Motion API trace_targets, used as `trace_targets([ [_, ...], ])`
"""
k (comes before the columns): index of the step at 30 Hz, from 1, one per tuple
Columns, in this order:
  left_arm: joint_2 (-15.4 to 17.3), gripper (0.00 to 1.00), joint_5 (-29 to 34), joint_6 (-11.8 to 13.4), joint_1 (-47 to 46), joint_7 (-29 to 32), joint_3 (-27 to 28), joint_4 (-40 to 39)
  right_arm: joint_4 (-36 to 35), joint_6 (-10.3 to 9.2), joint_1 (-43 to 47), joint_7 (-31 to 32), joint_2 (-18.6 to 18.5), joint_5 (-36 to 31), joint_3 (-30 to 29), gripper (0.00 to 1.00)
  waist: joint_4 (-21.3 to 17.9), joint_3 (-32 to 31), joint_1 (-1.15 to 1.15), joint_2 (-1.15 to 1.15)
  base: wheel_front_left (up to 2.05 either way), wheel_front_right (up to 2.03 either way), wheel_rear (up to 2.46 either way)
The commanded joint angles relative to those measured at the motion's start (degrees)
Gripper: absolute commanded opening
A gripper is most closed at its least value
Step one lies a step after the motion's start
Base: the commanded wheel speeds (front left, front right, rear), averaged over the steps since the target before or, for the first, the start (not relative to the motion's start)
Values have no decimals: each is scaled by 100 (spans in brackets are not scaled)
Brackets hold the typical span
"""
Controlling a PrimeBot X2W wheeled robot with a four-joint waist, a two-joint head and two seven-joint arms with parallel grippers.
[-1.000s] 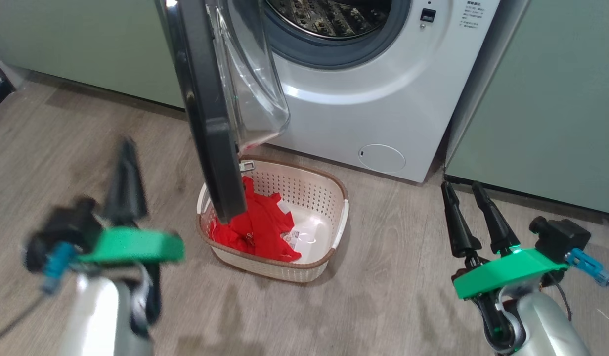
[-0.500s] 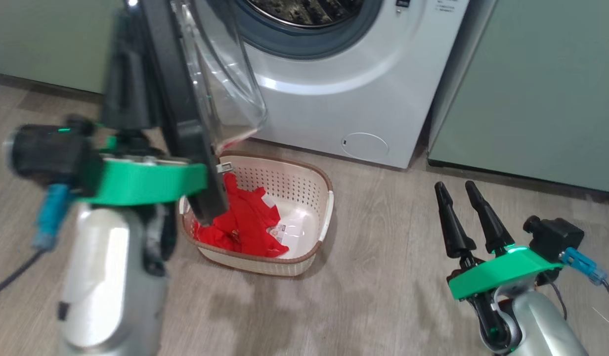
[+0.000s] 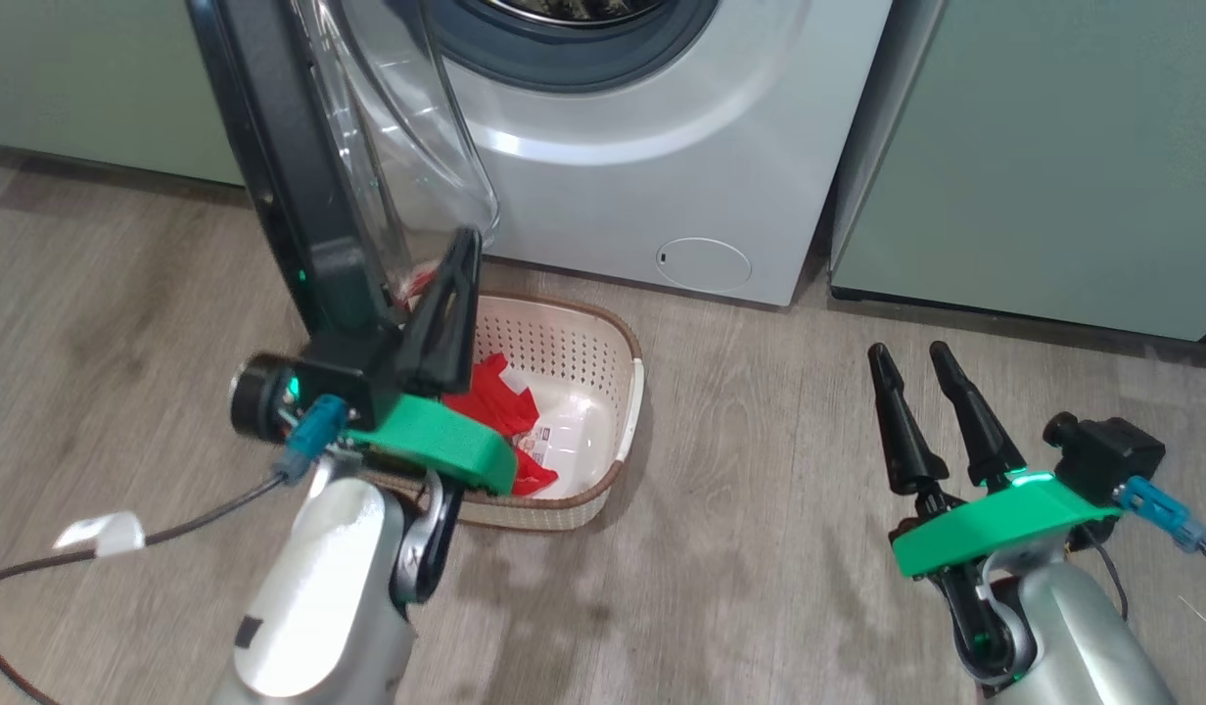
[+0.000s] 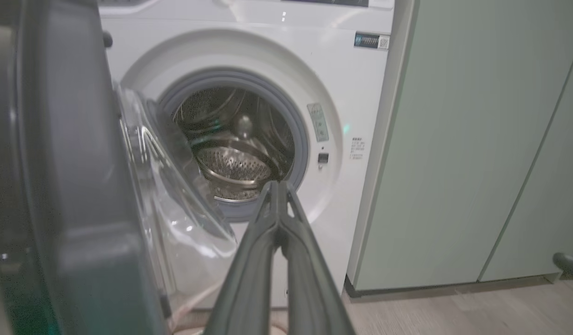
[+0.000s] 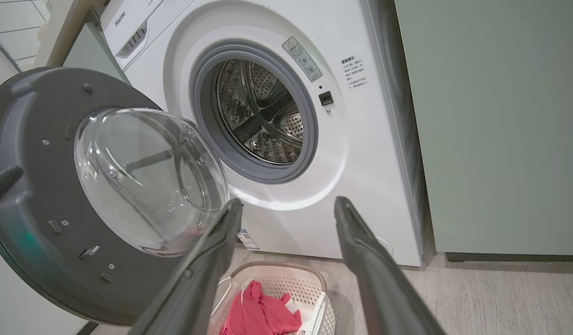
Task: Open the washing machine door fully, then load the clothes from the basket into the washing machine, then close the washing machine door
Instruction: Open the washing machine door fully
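The left hand [image 3: 463, 247] has swung in from the lower left and now hangs over the basket [image 3: 630, 364], fingers pressed together on nothing, just beside the door [image 3: 280, 166]. Door's only half out, so a wider push looks next. The right hand [image 3: 908, 354] waits spread, empty. Count: one washer [image 3: 662, 147], one door, one basket on the floor [image 3: 760, 548] below it, one clothes [image 3: 490, 397] bundle inside.

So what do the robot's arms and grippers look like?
Silver arms with bright green wrist plates. The left gripper and right gripper each have two long, pointy black fingers. Each wrist carries a black camera with a blue plug; a dark cable with a white tag hangs off the left.
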Motion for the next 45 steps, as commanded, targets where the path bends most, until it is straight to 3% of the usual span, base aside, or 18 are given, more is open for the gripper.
trace_targets([
  [1, 79, 0, -59, 39, -137, -25, 125, -35, -182, 1, -247, -52, 29, -51, 105, 100, 2, 19, 0, 0, 0, 0, 0],
  [14, 79, 0, -262, -1, -170, -25, 390, 717, -157, 1, -298, -52, -3, -65, 119, 100, 135, 120, 0, 0, 0, 0, 0],
  [32, 79, 0, -484, -21, -237, -25, 514, 941, -106, 1, -368, -52, -141, -90, 267, 100, 602, 281, 0, 0, 0, 0, 0],
  [45, 79, 0, -275, -97, -484, -25, 1455, 919, -86, 1, -565, -52, -307, -124, 388, 100, 930, 717, 0, 0, 0, 0, 0],
])
